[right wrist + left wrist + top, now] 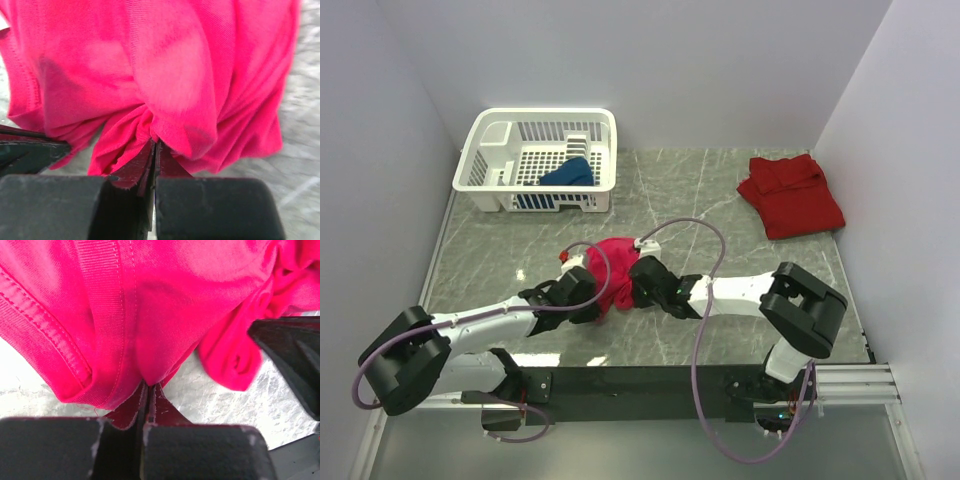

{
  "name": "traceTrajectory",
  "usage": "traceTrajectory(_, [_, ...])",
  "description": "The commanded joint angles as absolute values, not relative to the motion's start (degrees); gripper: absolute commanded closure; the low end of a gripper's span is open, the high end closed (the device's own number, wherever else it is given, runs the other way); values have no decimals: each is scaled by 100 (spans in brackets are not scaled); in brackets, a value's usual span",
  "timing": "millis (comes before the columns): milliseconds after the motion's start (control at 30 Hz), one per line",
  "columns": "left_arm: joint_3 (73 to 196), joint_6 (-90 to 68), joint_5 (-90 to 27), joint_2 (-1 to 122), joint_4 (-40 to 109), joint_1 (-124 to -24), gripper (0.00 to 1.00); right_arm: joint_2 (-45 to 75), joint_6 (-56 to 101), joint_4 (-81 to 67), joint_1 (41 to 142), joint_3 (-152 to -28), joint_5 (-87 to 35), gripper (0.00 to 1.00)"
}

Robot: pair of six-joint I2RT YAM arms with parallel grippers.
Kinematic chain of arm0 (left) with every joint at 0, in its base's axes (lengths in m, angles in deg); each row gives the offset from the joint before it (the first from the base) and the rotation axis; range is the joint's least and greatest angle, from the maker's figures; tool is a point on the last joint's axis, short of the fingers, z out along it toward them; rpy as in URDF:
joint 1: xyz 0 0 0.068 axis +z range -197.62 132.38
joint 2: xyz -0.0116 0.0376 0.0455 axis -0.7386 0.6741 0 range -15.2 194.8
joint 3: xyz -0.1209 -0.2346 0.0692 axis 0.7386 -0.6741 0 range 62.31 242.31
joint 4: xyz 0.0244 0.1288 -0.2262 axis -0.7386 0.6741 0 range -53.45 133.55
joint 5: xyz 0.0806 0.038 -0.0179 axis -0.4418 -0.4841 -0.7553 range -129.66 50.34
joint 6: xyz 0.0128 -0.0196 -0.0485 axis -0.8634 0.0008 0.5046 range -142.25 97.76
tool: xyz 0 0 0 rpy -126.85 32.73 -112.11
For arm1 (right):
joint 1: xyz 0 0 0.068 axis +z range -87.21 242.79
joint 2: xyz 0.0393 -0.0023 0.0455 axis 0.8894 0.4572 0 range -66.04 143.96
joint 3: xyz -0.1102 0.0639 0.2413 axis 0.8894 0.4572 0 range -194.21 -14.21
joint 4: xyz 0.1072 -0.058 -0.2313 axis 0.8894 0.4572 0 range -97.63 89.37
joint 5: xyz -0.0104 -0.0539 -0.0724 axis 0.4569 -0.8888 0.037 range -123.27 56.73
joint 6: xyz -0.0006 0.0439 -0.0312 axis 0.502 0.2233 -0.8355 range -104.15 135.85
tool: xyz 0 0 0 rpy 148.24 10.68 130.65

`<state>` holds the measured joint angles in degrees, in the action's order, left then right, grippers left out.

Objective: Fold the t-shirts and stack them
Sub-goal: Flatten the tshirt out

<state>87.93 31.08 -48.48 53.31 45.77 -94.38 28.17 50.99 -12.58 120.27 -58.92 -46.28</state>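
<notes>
Both pincers are clenched on the magenta t-shirt (616, 262) — left pincer (148, 388) on a seamed fold, right pincer (154, 145) on a bunched one. It is crumpled between them over the middle of the surface (720, 190). Three shirts: that one, a darker red t-shirt (792, 195) by the right wall, a dark blue t-shirt (568, 174) in the single basket (485, 150) — open surface between.

- Our top cam sits high behind the arm bases (510, 385), looking down and forward, wide enough for the whole table (720, 200).
- Left wrist cam peers past the left gripper (148, 390), right up against the magenta shirt (150, 300).
- Right wrist cam, same closeness, past the right gripper (154, 147).
- We see that shirt in all three, mid-frame from above.
</notes>
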Motion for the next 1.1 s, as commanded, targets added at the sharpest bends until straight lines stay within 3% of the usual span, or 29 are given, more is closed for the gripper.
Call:
traceTrajectory(0, [9051,2944,-4993,5248,4604,-9464,100,2415,4917,-869,11931,-5965,-5163,100])
traceTrajectory(333, [10791,2223,-5943,4177,5860,-9446,100,-17,4266,405,11237,-5886,-6183,100])
traceTrajectory(567, [11556,1846,-5944,3561,6028,-9367,100,-1391,3819,933,10771,-6079,-6710,100])
traceTrajectory(733, [11557,1634,-6120,3595,6082,-8499,99,-1742,3633,1233,10271,-6369,-7019,100])
traceTrajectory(833, [11294,1564,-5786,3814,5625,-7734,75,-1718,3572,794,9840,-6203,-6293,100])
traceTrajectory(867, [11232,1511,-5803,3928,5520,-7663,52,-1604,3563,688,9761,-6167,-6141,100])
traceTrajectory(933, [11293,1476,-6084,4400,5430,-7636,30,-1106,3572,608,9637,-6167,-5877,100])
traceTrajectory(1067, [11259,1476,-5997,4668,5291,-7889,24,-549,3729,661,9628,-6220,-5586,70])
